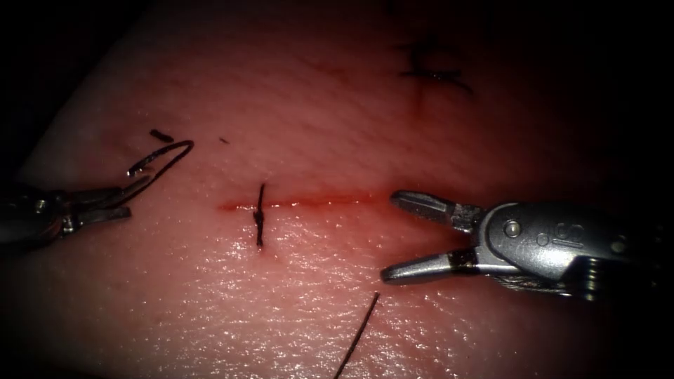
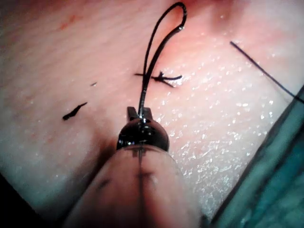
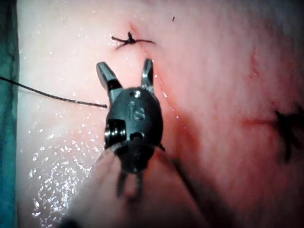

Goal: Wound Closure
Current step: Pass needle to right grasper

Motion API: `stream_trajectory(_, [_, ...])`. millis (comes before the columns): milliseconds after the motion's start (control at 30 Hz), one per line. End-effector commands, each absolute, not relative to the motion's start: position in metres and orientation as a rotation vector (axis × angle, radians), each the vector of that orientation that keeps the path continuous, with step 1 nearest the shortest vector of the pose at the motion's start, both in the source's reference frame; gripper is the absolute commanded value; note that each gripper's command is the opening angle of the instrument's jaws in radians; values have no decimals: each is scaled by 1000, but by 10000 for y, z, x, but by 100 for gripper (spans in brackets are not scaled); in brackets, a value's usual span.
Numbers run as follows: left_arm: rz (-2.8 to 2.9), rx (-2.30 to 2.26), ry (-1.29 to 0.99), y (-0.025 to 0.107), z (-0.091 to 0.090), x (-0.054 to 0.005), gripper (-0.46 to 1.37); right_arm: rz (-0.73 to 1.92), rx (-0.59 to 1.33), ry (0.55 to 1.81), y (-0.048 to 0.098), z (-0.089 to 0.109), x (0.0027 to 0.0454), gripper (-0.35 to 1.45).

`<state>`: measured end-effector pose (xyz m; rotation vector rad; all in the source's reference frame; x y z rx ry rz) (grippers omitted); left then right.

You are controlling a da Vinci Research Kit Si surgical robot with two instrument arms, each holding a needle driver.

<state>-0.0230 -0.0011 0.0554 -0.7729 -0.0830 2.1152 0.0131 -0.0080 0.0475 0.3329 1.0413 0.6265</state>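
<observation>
Left tool (image 1: pixel 133 193) sat at the left of the endoscope view, well left of the cut (image 1: pixel 302 203), fingers closed on a dark loop of thread (image 1: pixel 168 156) that arced up from its tip over the tissue (image 1: pixel 316 126); the left wrist view showed the same tool (image 2: pixel 139 113) clamped on the two strands of the loop (image 2: pixel 161 38), which rose away from the tip. Whether any of that dark curve was the needle could not be told. Right tool (image 1: pixel 393 235) came in from the right, fingers spread wide and holding nothing: upper finger just beside the right end of the cut, lower finger below the cut line over wet tissue. The right wrist view confirmed it (image 3: pixel 127 75), both fingers apart and empty, just short of the stitch. One tied stitch (image 1: pixel 260 223) crossed the cut near its left end, short tails sticking out, also seen in the left wrist view (image 2: pixel 159 77) and the right wrist view (image 3: pixel 129 39). Red fluid (image 1: pixel 330 201) lay along the cut line. A second dark stitch (image 1: pixel 432 70) sat further up the tissue to the right. A loose strand of thread (image 1: pixel 358 337) ran off the lower edge below the right tool. A short cut end of thread (image 1: pixel 161 135) lay on the tissue just above the loop
</observation>
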Motion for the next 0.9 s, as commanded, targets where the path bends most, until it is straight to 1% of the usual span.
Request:
stream_trajectory(33, [2102, -780, -101, -10, 554, -236, -35, 656, 333, 1041, -81, 474, 129, 120])
stream_trajectory(167, [2048, -784, -116, -9, 554, -273, -35, 747, 333, 1030, -84, 472, 120, 118])
stream_trajectory(200, [2048, -784, -116, -9, 554, -273, -35, 747, 333, 1030, -84, 472, 120, 118])
stream_trajectory(267, [2006, -798, -120, -8, 550, -302, -35, 803, 337, 1012, -88, 470, 117, 116])
stream_trajectory(500, [1937, -842, -84, 5, 544, -342, -35, 899, 328, 1020, -97, 470, 114, 116])
stream_trajectory(700, [1879, -909, -35, 37, 540, -358, -35, 959, 343, 1032, -104, 472, 104, 110])
stream_trajectory(900, [1811, -1023, 56, 93, 540, -346, -35, 1023, 326, 1037, -107, 472, 94, 109])
